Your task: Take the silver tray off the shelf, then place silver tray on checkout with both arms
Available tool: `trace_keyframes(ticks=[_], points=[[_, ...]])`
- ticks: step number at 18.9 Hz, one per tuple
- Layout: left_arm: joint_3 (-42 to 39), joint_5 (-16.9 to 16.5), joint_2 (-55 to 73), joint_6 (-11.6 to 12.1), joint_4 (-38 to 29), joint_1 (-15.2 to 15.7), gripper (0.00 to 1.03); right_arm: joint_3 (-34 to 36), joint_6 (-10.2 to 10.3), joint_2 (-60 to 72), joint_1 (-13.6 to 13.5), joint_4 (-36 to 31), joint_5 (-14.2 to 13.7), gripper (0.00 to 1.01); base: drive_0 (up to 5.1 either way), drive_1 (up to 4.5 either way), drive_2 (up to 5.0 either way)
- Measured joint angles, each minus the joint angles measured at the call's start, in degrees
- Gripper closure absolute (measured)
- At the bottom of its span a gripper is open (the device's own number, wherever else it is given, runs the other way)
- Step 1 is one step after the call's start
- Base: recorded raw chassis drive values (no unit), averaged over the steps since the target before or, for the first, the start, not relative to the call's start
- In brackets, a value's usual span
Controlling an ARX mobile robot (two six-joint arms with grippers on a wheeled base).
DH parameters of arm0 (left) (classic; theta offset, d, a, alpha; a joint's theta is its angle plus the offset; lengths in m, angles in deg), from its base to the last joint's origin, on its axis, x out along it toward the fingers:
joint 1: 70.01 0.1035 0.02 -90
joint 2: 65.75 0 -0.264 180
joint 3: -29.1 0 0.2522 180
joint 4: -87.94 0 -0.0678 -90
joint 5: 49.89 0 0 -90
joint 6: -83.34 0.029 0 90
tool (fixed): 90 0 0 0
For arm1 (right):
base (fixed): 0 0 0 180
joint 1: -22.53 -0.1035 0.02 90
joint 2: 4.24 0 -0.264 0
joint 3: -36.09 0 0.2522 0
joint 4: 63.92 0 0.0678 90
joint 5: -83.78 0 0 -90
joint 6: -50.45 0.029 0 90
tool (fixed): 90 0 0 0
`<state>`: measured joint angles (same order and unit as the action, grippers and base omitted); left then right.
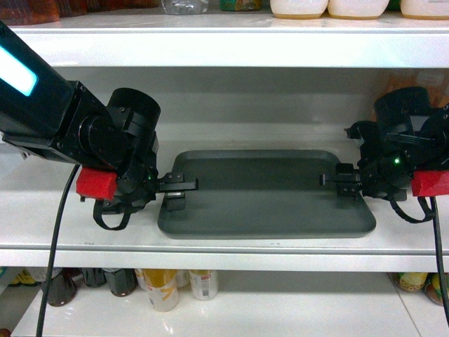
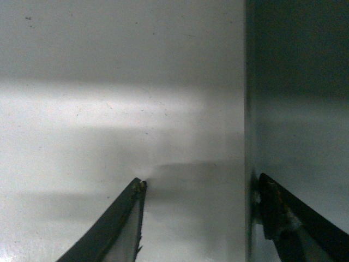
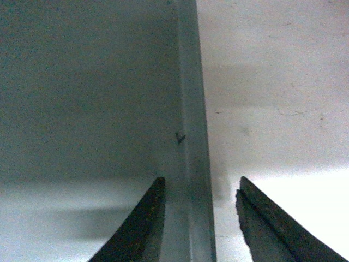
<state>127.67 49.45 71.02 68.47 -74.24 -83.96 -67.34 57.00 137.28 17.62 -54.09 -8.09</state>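
A: Well, head view first: where is the tray [image 1: 266, 189]?

B: Flat on the shelf [image 1: 231, 242], near its front lip, under a second board carrying jars. The left gripper [image 1: 177, 191] sits at the tray's left rim and the right gripper [image 1: 342, 179] at its right rim, both at about mid-length.

A: Any grasp yet?

B: I judge not. From here each pair of fingers looks parted, one over the tray floor and one outside, and the tray lies level on the board.

A: Left wrist view?

B: The rim [image 2: 248, 109] runs up the picture, tray floor to its right, bare shelf to its left. One finger [image 2: 117, 224] is out over the shelf, well apart from the rim; the other finger [image 2: 286, 218] is inside, just beside the rim, and I cannot tell if it touches. So it is wide open, holding nothing.

A: Right wrist view?

B: Mirror case. The rim [image 3: 193, 136] passes between the fingers, inner finger [image 3: 139, 229] over the tray floor, outer finger [image 3: 272, 224] over the shelf. It is open with the rim straddled, not clamped.

A: So how to do this well?

B: Close both together, so neither side pushes the tray sideways. The left looks off-centre, so it might shift first. Bite deep on the low rim, then lift level and only slightly, since the upper board is close overhead, and draw straight out towards the near side
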Motion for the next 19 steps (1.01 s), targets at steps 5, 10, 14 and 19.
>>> trace_keyframes(ticks=[5,10,14,19], points=[[-2.1,-0.4,-0.4,-1.0,-1.3,-1.6,0.95,4.3,0.6,-2.2,0.0,-1.3,2.3,0.97,0.0,0.0,0.0],[-8.0,-1.8,-3.5,-2.8,-5.2,-1.8,1.0,9.5,2.1,-5.0,-0.1,-3.7,2.3,0.97,0.0,0.0,0.0],[-18.2,-0.6,-9.5,-3.4,-10.1,-2.8,1.0,21.1,4.4,-12.1,-1.2,-9.5,2.3,0.97,0.0,0.0,0.0],[-31.5,0.4,-22.2,-4.4,-13.3,-3.6,1.0,34.6,7.5,-26.0,-2.2,-15.4,2.7,0.98,0.0,0.0,0.0]])
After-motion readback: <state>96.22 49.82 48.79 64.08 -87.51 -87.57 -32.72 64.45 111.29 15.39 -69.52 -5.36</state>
